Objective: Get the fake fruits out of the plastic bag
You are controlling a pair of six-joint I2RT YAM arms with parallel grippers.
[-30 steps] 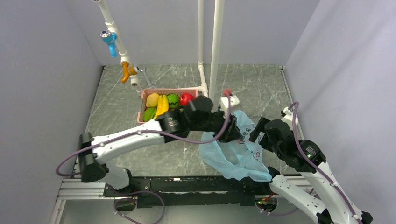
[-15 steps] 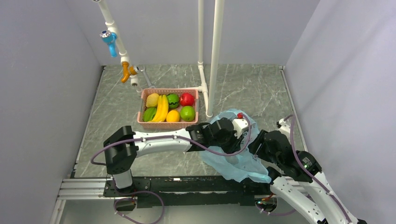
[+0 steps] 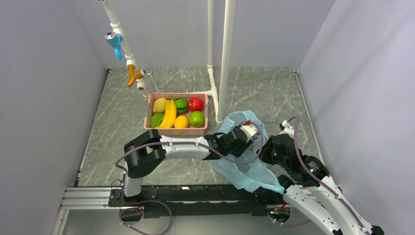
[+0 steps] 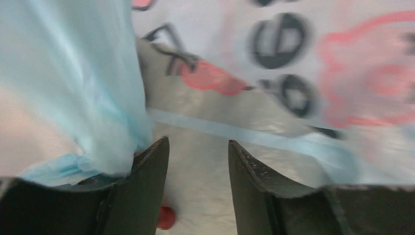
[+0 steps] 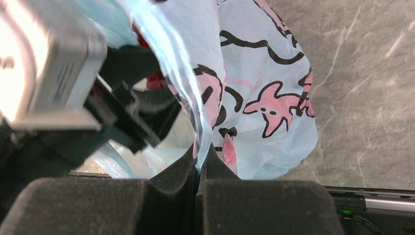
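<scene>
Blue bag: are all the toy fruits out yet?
Probably nearly: glossy plastic toy fruits fill the pink lattice plastic basket. The right hand pinches the thin light-blue plastic bag; the left hand reaches inside, open, empty. Something small, red and round shows inside.

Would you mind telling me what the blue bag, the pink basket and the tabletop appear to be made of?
The plastic bag looks like thin translucent light-blue film, crinkled and printed. The pink basket seems rigid plastic, with lattice walls. The tabletop is grey-green with white veins: marble-like, perhaps a printed surface.

walls [image 3: 44, 73]: plain pale grey | tabletop [image 3: 122, 107]: grey marble | white pipe frame [image 3: 226, 49]
</scene>
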